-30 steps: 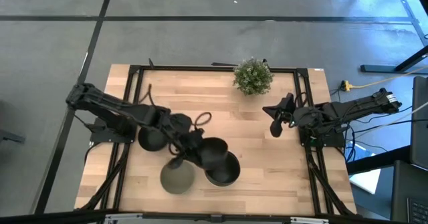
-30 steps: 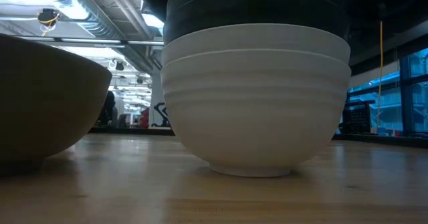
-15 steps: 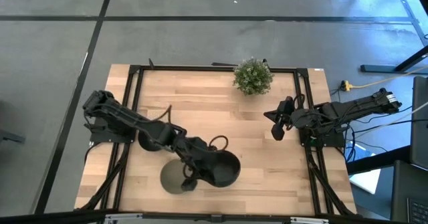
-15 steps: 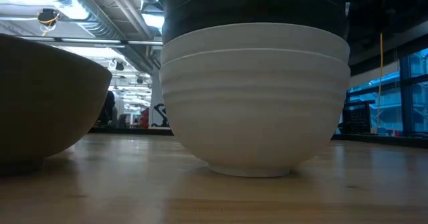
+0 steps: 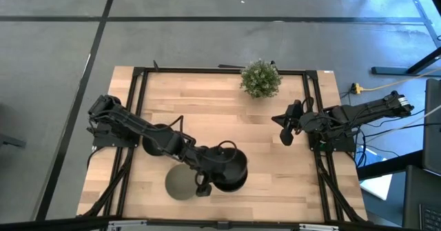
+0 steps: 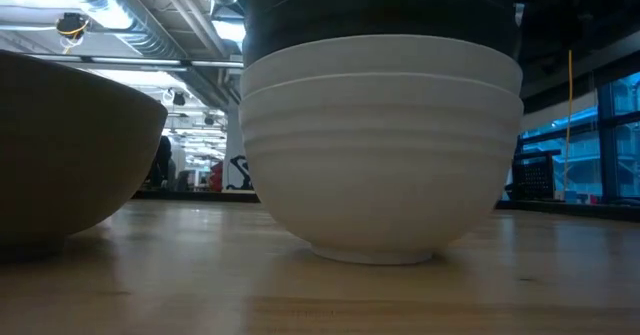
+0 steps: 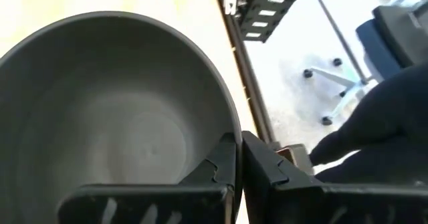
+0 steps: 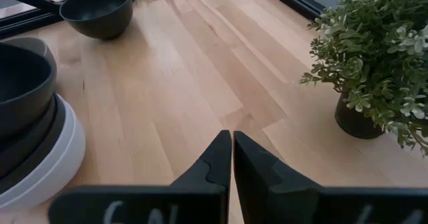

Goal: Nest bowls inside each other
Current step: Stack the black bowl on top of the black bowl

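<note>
Left gripper (image 5: 202, 187), fingers pinched on a black bowl's (image 7: 114, 117) rim, holds it atop the stack (image 5: 231, 178) near the table's (image 5: 275, 183) front edge; right gripper (image 5: 284, 130) waits closed by the right edge.

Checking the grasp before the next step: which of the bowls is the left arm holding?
The black bowl atop the stack; the left gripper pinches its rim. The grey-olive bowl and another black bowl sit alone.
</note>
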